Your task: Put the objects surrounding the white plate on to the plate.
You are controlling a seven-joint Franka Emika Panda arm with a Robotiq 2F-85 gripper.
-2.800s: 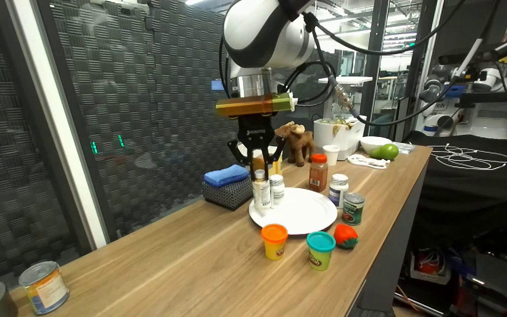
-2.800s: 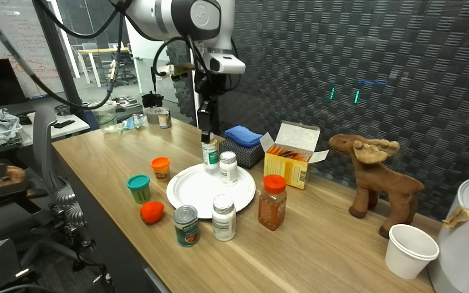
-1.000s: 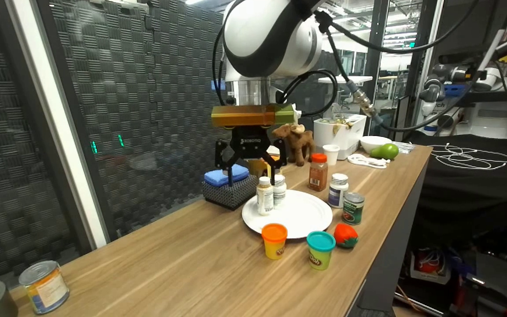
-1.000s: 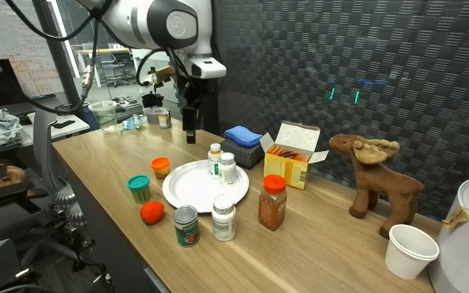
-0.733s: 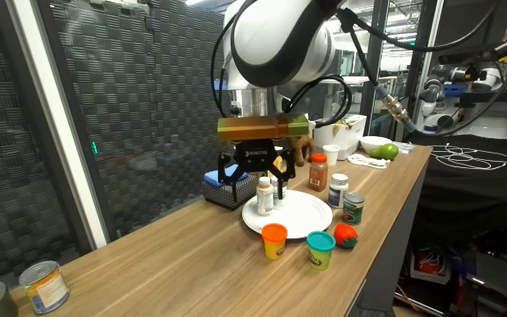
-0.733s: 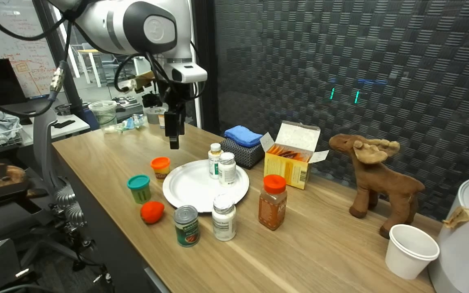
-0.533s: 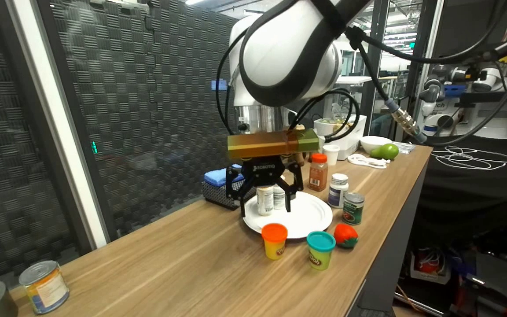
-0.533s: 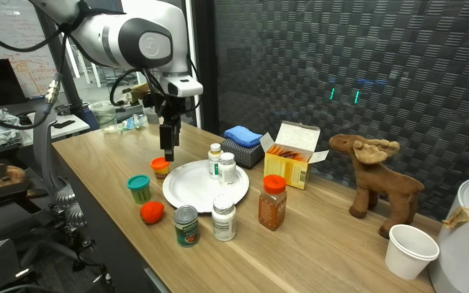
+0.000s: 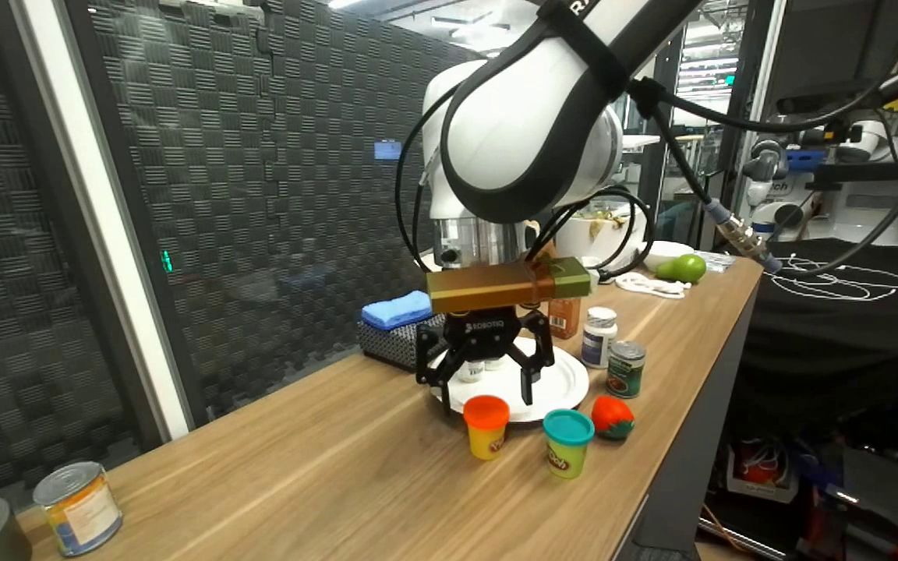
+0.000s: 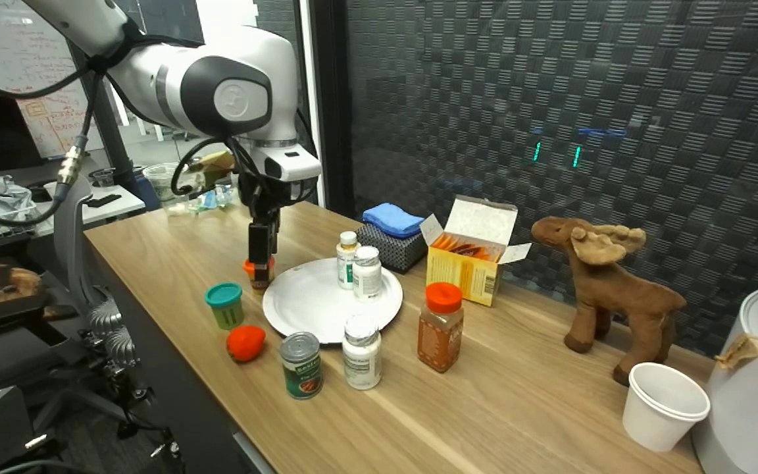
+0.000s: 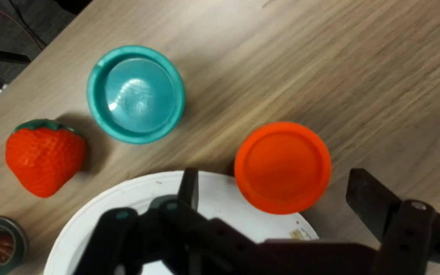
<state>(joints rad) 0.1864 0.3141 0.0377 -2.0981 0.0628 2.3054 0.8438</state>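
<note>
Jaws apart in the wrist view, your gripper (image 11: 273, 181) brackets the orange-lidded Play-Doh tub (image 11: 283, 168), right of centre; come down off-line and you could tip it; in an exterior view, the white plate (image 9: 560, 382), below centre, may catch a low fingertip (image 9: 526, 389)

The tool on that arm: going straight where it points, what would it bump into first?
Most likely the orange-lidded tub: the tool points down at it, fingers open on either side in the wrist view, so it may slip between them. How much height is left is unclear.
</note>
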